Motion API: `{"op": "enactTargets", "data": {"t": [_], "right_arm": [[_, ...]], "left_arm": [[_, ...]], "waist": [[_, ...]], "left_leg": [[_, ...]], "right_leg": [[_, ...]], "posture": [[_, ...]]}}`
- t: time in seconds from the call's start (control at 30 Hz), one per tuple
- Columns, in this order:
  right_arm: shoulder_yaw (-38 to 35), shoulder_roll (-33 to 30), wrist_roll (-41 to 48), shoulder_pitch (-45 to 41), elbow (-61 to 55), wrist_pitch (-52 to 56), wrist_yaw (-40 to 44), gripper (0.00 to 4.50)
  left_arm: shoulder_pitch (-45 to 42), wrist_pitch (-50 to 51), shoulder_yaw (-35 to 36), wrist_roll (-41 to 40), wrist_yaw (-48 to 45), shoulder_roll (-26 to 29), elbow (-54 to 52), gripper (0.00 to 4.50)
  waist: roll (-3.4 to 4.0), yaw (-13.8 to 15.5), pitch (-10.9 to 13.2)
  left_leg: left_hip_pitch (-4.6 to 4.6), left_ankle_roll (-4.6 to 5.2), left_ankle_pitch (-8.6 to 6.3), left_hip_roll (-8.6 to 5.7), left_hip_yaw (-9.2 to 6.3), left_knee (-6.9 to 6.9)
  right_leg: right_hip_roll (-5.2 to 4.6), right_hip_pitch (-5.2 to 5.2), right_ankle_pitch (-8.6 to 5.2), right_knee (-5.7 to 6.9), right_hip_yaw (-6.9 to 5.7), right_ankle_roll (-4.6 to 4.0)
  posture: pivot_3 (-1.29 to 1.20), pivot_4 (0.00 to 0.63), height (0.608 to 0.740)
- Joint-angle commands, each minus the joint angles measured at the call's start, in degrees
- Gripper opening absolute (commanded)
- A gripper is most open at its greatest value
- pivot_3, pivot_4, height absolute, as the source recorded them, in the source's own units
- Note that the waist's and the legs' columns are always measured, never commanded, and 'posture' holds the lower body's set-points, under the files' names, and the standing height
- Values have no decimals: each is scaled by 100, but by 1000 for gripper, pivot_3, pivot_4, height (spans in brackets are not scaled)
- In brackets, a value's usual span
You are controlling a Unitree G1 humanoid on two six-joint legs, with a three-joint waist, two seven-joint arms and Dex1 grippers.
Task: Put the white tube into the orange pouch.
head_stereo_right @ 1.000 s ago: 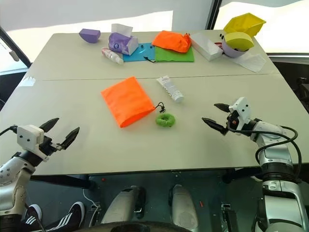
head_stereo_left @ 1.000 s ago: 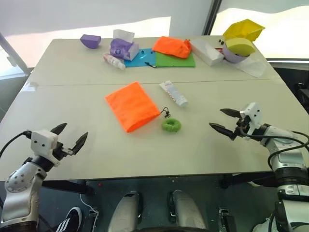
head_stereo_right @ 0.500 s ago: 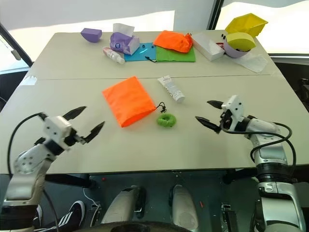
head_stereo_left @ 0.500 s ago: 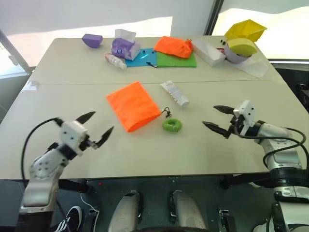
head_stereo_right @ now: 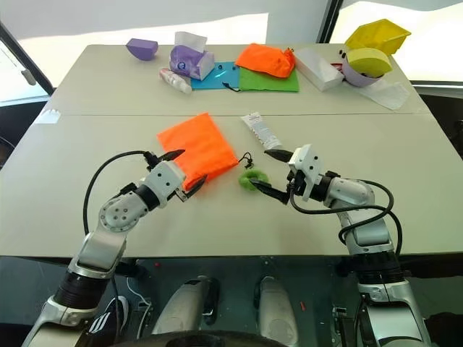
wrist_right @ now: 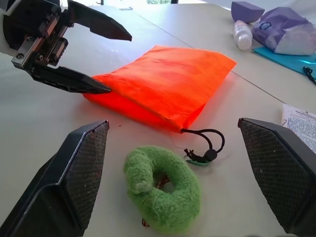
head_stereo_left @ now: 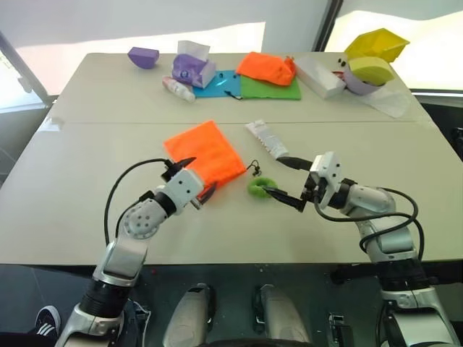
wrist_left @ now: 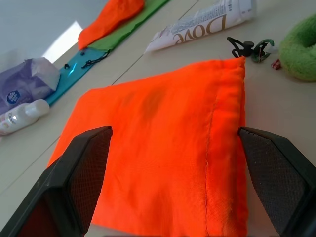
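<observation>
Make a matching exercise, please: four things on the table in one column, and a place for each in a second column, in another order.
Things:
1. white tube
2. orange pouch
3. green ring
4. small bottle

Places:
A. at the far side, next to the purple tissue pack
B. right in front of the open left hand
C. beside the pouch's cord end, near the open right hand
D. lying behind the green ring

Pairs: 1-D, 2-B, 3-C, 4-A
</observation>
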Motion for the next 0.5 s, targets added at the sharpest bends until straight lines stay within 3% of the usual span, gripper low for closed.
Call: {"op": "enactTargets", "data": {"t": [0.03,0.13,0.27,0.5], "right_arm": [[62,48,76,41,-356,24,-2,4375],[151,135,4,27,-340,-22,-97,4375],[177,173,-26,-15,-288,-58,-135,4375],[153,141,-71,-125,-126,-138,-129,4375]], "left_arm": [[-105,1,14,123,57,77,-77,4364],[-97,-53,-74,-76,-92,-11,-193,4364],[19,-105,-258,558,98,277,72,4364],[-136,17,-144,961,720,211,345,4364]], "waist": [[0,-3,0],[0,-10,0],[0,-10,0],[1,-6,-1]], "left_leg": [[1,0,0,0,0,1],[2,1,0,0,0,4],[2,1,1,0,0,8],[2,2,1,0,0,14]], "right_leg": [[0,0,2,0,0,-1],[0,2,5,1,0,-2],[1,3,6,1,0,-1],[4,4,11,5,0,3]], "posture": [[0,150,738],[0,150,738],[0,150,738],[0,150,738]]}}
